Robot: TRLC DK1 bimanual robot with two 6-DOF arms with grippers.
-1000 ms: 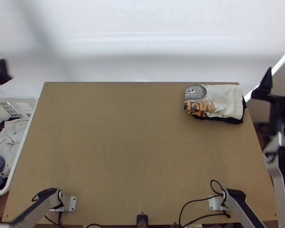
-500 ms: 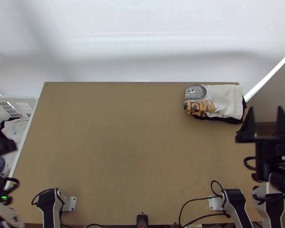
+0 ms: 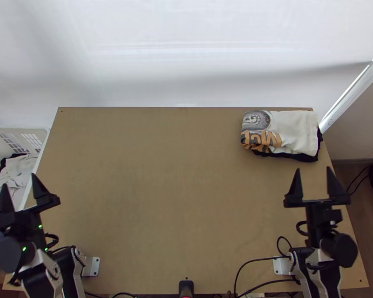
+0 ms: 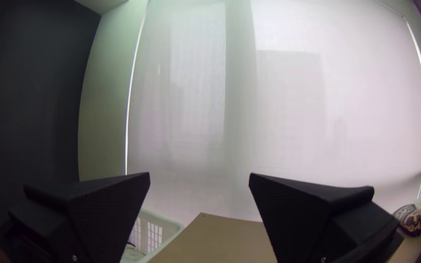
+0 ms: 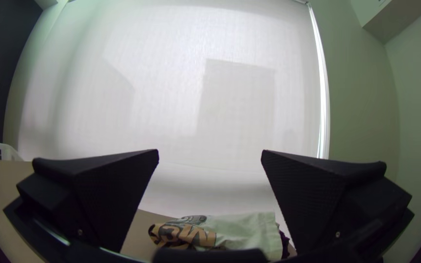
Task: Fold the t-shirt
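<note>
At the table's far right corner a white t-shirt with a grey and orange print lies folded into a compact bundle, black cloth showing beneath its near and right edges. My right gripper stands open over the right part of the table, nearer the arms' bases than the bundle. Over the table's left edge, beside the basket, my left gripper is open too. The left wrist view has the left gripper with nothing between its fingers. Beyond the spread right gripper in the right wrist view lies the t-shirt.
A white basket holding grey, dark and blue cloths stands at the left of the wooden table. Black cables run along the near edge by the arm bases. A pale screen rises behind the far edge.
Both grippers have drawn back toward their bases, the left coming in from the left edge, the right moving down and left. The folded t-shirt has stayed in place.
</note>
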